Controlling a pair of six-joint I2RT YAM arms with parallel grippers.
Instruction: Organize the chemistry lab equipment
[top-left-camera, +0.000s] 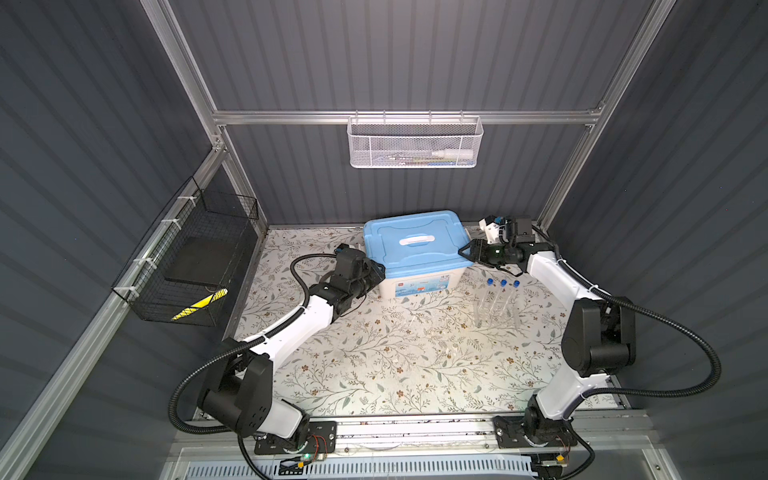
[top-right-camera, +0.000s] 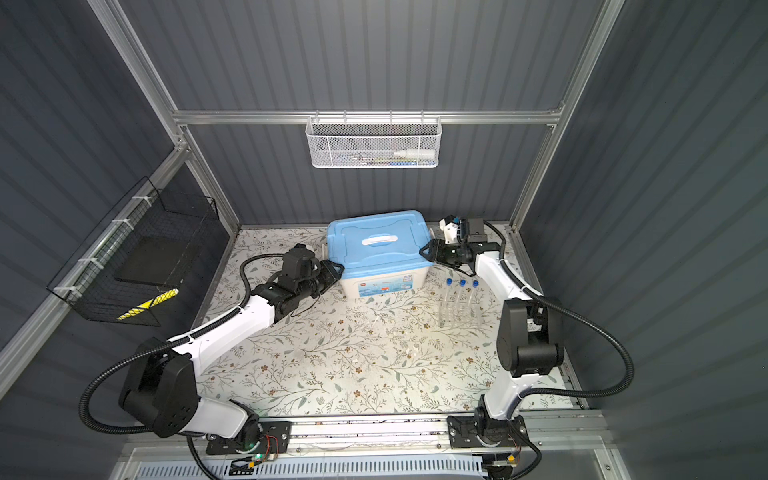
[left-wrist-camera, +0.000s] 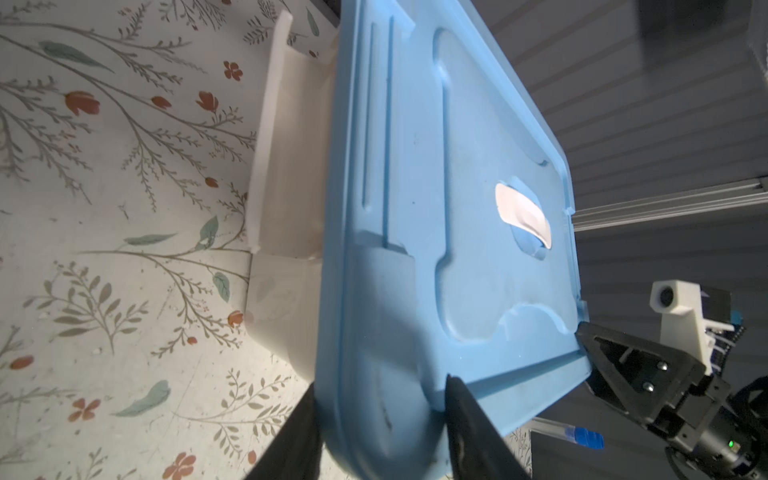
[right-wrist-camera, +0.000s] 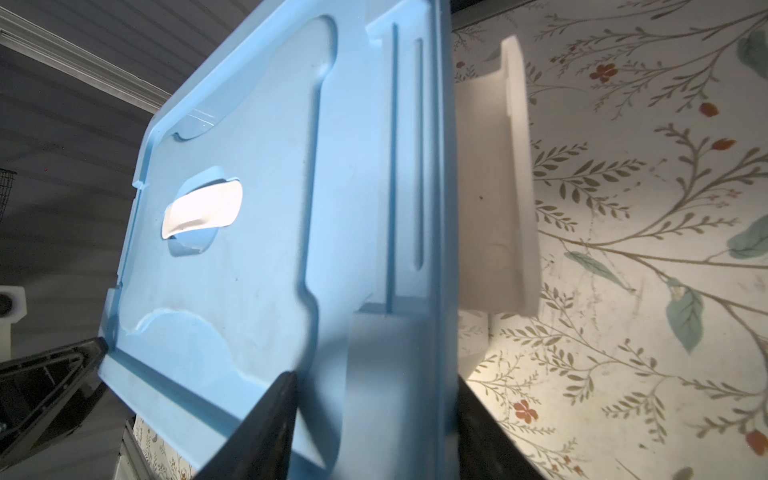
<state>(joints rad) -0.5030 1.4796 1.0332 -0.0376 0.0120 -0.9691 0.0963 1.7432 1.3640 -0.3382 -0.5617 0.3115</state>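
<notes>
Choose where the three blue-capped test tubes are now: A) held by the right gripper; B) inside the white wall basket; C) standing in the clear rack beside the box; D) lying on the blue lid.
C: the test tubes stand upright in the clear rack, beside the box.

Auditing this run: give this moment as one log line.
left jaws: astride lid end | right jaws: astride opposite end | lid: on box | tubes: standing in rack
</notes>
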